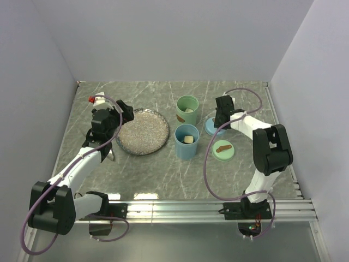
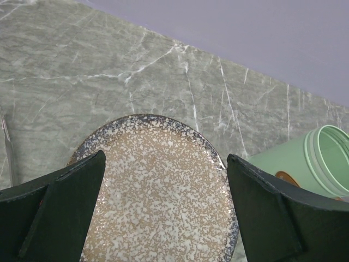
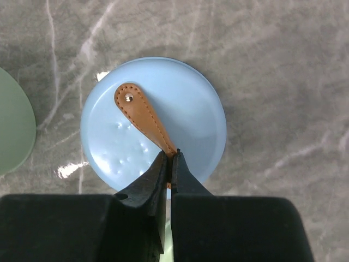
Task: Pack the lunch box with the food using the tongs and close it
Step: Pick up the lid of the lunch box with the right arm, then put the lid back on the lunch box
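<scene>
The lunch box stands as two open round tubs, a green one (image 1: 187, 109) and a blue one (image 1: 187, 142), each with a beige piece of food (image 1: 188, 139) inside. My right gripper (image 3: 172, 157) is shut on the brown strap handle (image 3: 140, 112) of the blue lid (image 3: 202, 114), which lies flat on the table right of the tubs (image 1: 210, 129). My left gripper (image 2: 163, 164) hangs open over the bare speckled plate (image 2: 158, 207). A slim silver arm of the tongs (image 2: 6, 147) shows on the table left of the plate. A small red-topped piece (image 1: 92, 99) sits on the left arm's wrist.
A green lid (image 1: 223, 149) with a brown handle lies flat, front right of the blue tub. The green tub's rim (image 2: 324, 158) shows at the right in the left wrist view. Grey walls close in the marbled table on three sides.
</scene>
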Tool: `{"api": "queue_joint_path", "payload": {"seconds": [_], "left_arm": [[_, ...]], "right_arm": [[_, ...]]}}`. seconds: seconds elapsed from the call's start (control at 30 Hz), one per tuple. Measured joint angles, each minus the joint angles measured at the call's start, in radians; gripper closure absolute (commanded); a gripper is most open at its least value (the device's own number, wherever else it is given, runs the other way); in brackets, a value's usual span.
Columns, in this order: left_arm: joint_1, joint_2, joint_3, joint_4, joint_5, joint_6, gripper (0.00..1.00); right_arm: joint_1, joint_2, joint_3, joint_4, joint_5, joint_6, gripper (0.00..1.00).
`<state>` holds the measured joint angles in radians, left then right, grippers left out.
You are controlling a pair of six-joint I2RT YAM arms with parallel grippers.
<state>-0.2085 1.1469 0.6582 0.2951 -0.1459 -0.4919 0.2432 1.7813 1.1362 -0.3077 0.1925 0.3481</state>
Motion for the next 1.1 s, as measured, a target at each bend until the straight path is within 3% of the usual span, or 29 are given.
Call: {"api": "queue_joint_path", "payload": {"seconds": [0.17, 0.33, 0.57, 0.87, 1.1], "left_arm": [[0.001, 0.000, 0.000, 0.010, 0.028, 0.002, 0.00], [0.002, 0.000, -0.002, 0.031, 0.062, 0.010, 0.01], [0.002, 0.000, -0.033, 0.100, 0.216, 0.032, 0.03], [-0.011, 0.000, -0.034, 0.138, 0.385, 0.054, 0.04], [-0.035, 0.013, -0.024, 0.133, 0.452, 0.087, 0.04]], "right_arm": [[0.000, -0.122, -0.068, -0.016, 0.041, 0.011, 1.00], [0.019, -0.367, -0.118, -0.031, 0.105, 0.017, 1.00], [0.166, -0.638, -0.138, -0.029, 0.083, -0.008, 1.00], [0.289, -0.679, -0.148, -0.076, -0.079, -0.060, 1.00], [0.337, -0.670, -0.067, -0.222, -0.127, -0.102, 1.00]]}}
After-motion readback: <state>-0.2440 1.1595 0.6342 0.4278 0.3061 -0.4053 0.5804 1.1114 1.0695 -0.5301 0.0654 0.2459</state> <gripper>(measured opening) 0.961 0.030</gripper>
